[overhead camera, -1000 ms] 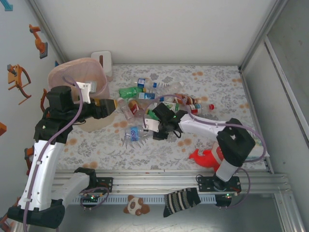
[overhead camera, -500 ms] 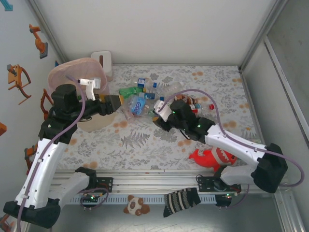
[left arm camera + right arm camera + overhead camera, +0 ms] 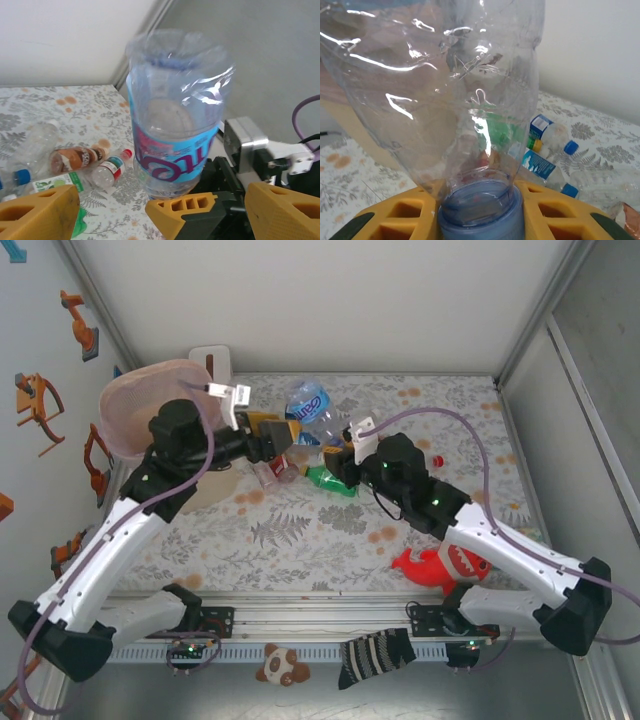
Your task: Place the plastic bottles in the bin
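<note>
Aloft, clear bottle (image 3: 308, 405) in right jaws

light: bright, even, diffuse | shadows: faint, soft-edged on table (image 3: 300, 540), top view | glare: white glints across bottle (image 3: 420, 100), right wrist view | blur: bottle top soft, upper centre of left wrist view; far bottles (image 3: 550, 150) hazy, lower right of right wrist view

Glossy clear plastic bottle (image 3: 445, 100) (creased), matt tablecloth (image 3: 300, 550)

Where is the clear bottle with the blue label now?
The clear bottle is at the back centre of the top view, neck in the right gripper, right of the bin.
</note>
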Robot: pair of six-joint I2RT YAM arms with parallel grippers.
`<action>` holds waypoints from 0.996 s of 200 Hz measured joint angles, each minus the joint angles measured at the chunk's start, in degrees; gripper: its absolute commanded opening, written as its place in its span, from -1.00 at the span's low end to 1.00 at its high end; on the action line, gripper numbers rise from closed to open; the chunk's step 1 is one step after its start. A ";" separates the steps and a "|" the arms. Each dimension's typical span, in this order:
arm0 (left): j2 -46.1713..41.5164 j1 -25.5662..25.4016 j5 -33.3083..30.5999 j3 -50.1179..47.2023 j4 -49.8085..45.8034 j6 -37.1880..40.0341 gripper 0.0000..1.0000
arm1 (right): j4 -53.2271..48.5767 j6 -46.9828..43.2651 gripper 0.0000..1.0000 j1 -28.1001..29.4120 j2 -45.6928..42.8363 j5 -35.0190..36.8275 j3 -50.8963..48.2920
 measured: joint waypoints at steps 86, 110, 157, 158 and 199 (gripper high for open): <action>9.75 -11.67 -11.19 5.97 6.97 2.82 0.47 | 0.11 2.45 -0.78 0.07 -1.75 -0.24 0.24; 10.62 -13.94 -15.34 5.97 8.72 3.67 0.30 | 0.26 3.15 -0.78 0.09 -2.21 -0.26 0.24; 10.88 -15.96 -19.34 5.95 10.56 5.01 0.03 | 1.25 3.80 -0.78 0.50 -3.02 -0.24 0.24; 10.88 -15.96 -19.37 5.95 10.58 4.98 0.03 | 1.27 3.80 -0.78 0.50 -3.02 -0.24 0.24; 10.88 -16.28 -20.22 5.84 11.13 5.05 -0.08 | 1.49 4.00 -0.68 0.61 -3.02 -0.22 0.24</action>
